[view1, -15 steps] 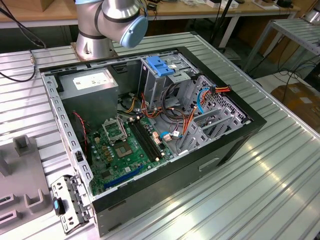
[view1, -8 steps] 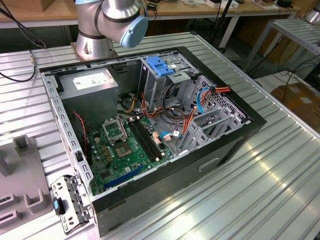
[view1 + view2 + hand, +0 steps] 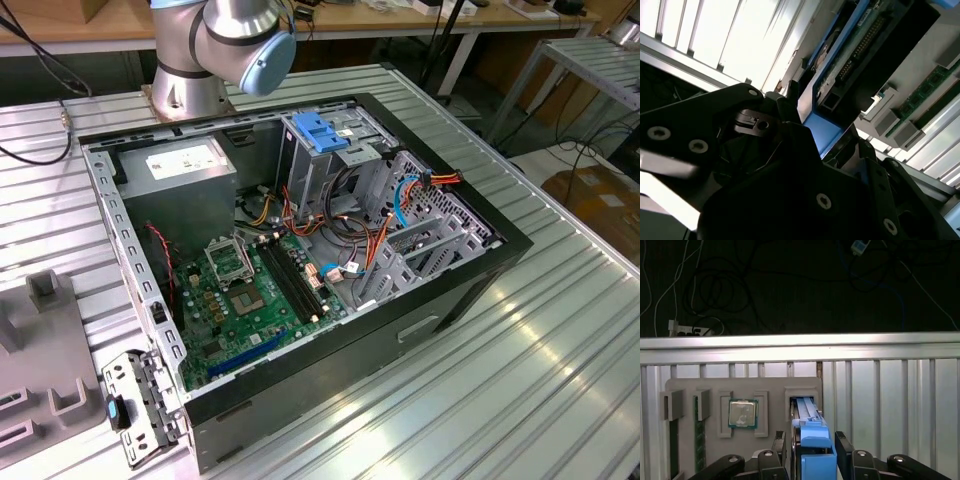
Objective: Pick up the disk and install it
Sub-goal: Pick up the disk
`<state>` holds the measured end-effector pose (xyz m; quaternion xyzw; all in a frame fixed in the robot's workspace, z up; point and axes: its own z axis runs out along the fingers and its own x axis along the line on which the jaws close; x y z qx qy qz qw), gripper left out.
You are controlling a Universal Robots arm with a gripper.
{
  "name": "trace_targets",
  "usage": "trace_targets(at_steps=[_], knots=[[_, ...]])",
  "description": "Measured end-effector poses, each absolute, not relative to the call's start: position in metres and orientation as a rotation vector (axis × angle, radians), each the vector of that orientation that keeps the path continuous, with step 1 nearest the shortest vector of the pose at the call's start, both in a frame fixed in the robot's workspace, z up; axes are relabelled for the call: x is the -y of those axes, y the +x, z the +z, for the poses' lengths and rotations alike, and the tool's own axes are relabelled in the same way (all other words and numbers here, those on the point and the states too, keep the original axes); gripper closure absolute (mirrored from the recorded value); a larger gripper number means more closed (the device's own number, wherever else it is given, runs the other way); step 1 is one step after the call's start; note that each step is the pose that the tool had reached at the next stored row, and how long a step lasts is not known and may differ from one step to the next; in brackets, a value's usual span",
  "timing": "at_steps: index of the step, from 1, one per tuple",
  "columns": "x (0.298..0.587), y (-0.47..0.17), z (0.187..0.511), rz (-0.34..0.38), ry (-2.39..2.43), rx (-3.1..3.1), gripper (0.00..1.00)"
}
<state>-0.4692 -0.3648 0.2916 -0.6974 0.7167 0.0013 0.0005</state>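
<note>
Hidden or unclear: in the first wrist view the gripper (image 3: 812,436) body covers the near end of the disk (image 3: 810,415), and its far end runs into a slot of the grey fixture tray (image 3: 710,387). Whether it is seated there or slightly raised cannot be told. In the second wrist view the dark gripper (image 3: 825,122) housing blocks most of the picture. Past it, the disk (image 3: 850,65) shows a blue rail and its circuit-board face.

Arm pose: in the exterior view the arm (image 3: 225,40) is cut off at the top edge above its base, behind the open computer case (image 3: 300,390) on the ribbed table (image 3: 480,380).

Jaws: part shut around the disk, one beside each flank, with the disk on edge.

Also on the tray: a processor chip (image 3: 743,413) and a memory stick (image 3: 699,440), each in its own recess, apart from the disk.
</note>
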Motion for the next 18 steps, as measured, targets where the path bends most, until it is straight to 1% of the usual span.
trace_targets(at_steps=[1,2,3,18], knots=[[0.3648,-0.4692,0.2915,0.004,-2.190,-2.251,0.49],[0.3648,-0.4692,0.2914,0.004,-2.190,-2.251,0.57],[0.3648,-0.4692,0.2913,0.004,-2.190,-2.251,0.63],[0.3648,-0.4691,0.2911,0.004,-2.190,-2.251,0.63]])
